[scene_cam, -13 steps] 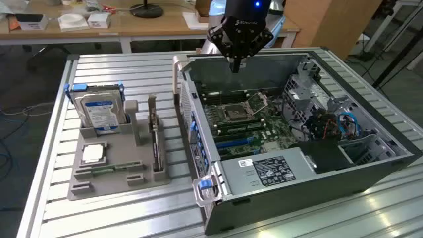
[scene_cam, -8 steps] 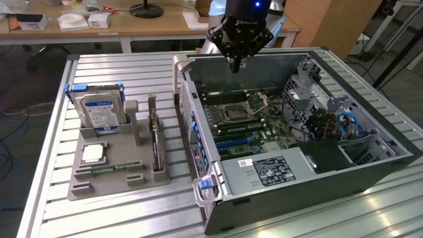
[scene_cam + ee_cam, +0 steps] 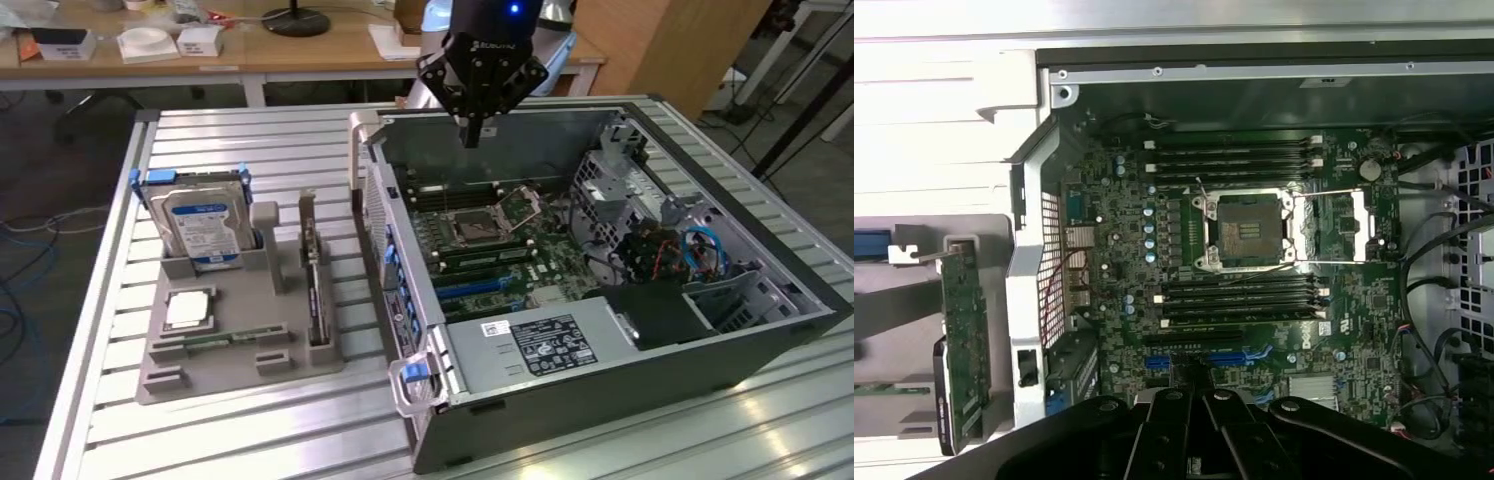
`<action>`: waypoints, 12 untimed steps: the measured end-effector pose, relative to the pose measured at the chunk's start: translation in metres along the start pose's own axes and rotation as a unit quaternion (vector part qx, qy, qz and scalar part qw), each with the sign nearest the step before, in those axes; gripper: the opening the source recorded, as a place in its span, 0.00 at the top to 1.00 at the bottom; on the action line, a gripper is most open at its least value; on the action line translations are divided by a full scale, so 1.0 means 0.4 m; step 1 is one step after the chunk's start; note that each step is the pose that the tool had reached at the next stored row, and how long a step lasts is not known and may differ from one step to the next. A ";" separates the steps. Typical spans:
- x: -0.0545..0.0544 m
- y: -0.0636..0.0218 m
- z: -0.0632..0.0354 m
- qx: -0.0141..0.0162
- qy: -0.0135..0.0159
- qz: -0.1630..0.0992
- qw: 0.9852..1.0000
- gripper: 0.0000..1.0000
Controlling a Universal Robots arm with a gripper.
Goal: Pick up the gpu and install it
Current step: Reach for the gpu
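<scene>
**Gripper**: fingers pressed together, carrying nothing. It is hovering over the open computer case, at twelve o'clock in the exterior view, above the motherboard.

**Gpu**: standing on edge in the grey holder on the bench, at nine o'clock from the case, well apart from the gripper.

**Hazards, as judged:** the card is sitting just beside the case wall and a holder post, so a skewed approach is probably risking a knock. A pinch on its thin edge may be letting it tilt or slip.
</scene>
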State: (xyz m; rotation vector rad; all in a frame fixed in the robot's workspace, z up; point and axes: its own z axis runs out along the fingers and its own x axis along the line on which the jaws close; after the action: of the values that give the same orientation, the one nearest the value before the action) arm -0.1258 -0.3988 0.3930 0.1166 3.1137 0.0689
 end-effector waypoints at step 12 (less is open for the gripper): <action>0.021 -0.002 0.001 0.000 0.000 0.000 1.000 0.89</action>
State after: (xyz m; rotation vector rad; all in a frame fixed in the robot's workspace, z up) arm -0.1343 -0.3988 0.3922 0.1165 3.1137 0.0689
